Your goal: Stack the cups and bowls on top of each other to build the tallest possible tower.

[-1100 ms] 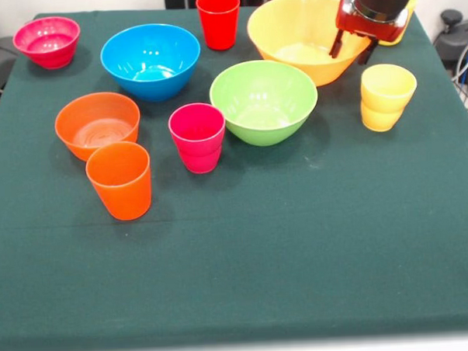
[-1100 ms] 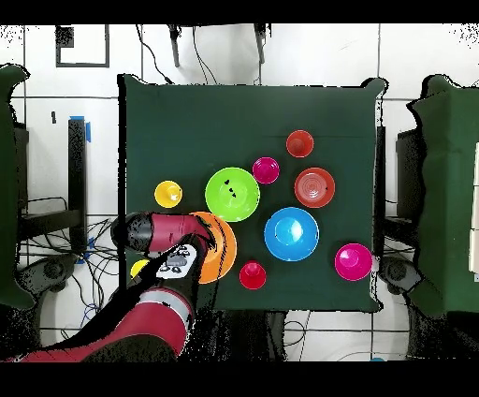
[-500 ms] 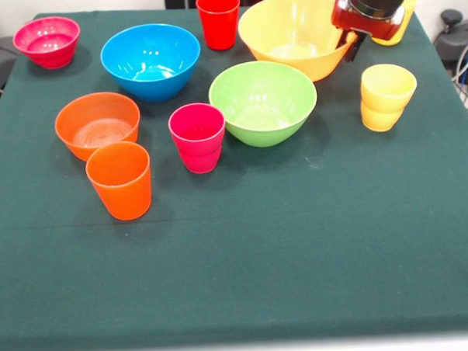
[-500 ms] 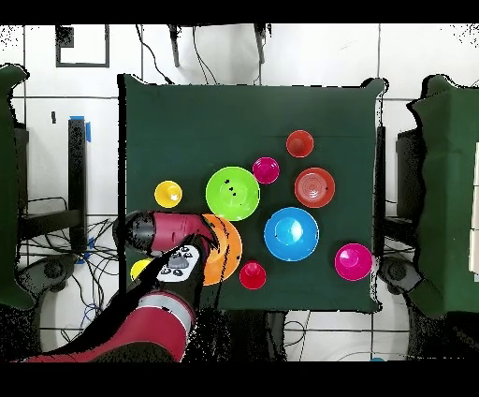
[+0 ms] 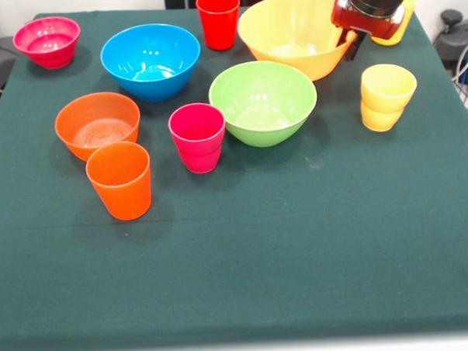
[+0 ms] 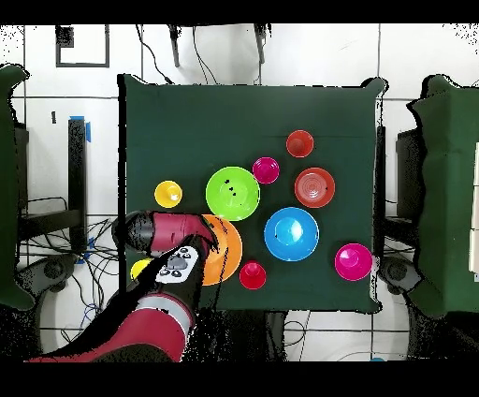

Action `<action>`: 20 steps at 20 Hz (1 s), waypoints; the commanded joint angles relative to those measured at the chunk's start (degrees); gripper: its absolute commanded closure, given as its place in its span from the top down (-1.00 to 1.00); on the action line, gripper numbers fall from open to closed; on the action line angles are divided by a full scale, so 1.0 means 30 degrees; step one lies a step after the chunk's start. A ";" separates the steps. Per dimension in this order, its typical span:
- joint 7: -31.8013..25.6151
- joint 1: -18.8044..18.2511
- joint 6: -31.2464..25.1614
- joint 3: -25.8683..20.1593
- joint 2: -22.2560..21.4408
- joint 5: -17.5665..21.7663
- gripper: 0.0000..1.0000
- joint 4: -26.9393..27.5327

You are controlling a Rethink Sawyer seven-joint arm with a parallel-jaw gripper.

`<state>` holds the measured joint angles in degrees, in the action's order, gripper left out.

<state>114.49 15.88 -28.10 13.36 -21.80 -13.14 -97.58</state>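
Observation:
My gripper [image 5: 349,40] is shut on the right rim of the very large yellow bowl [image 5: 290,33], which hangs slightly tilted above the cloth. The overhead view has the gripper [image 6: 201,245] over that bowl [image 6: 224,255]. In front of it or to its left sit the green bowl [image 5: 263,100], the blue bowl [image 5: 150,59], the orange bowl [image 5: 97,123] and the pink bowl [image 5: 46,40]. A red cup [image 5: 219,18], a pink cup [image 5: 197,137], an orange cup [image 5: 120,180] and a yellow cup [image 5: 386,96] stand singly. No tower is in view.
A second yellow cup [image 5: 402,20] is partly hidden behind the gripper at the table's corner. The green cloth [image 5: 299,250] runs wide toward the camera. Chairs and cables ring the table [image 6: 150,122] in the overhead view.
The gripper closed on the yellow bowl's rim, then raised it and carried it a little to the left. Over the last half second nothing visibly moved.

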 commanded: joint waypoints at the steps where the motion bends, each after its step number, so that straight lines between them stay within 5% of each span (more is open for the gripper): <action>1: 0.3612 0.0429 0.0258 -0.1327 -0.0319 -0.0602 -1.00 0.0378; 20: 0.3301 0.0301 -0.3376 -0.0881 -0.3804 -0.0423 -1.00 -0.0549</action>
<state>114.49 16.53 -31.07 13.75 -30.79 -13.14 -97.87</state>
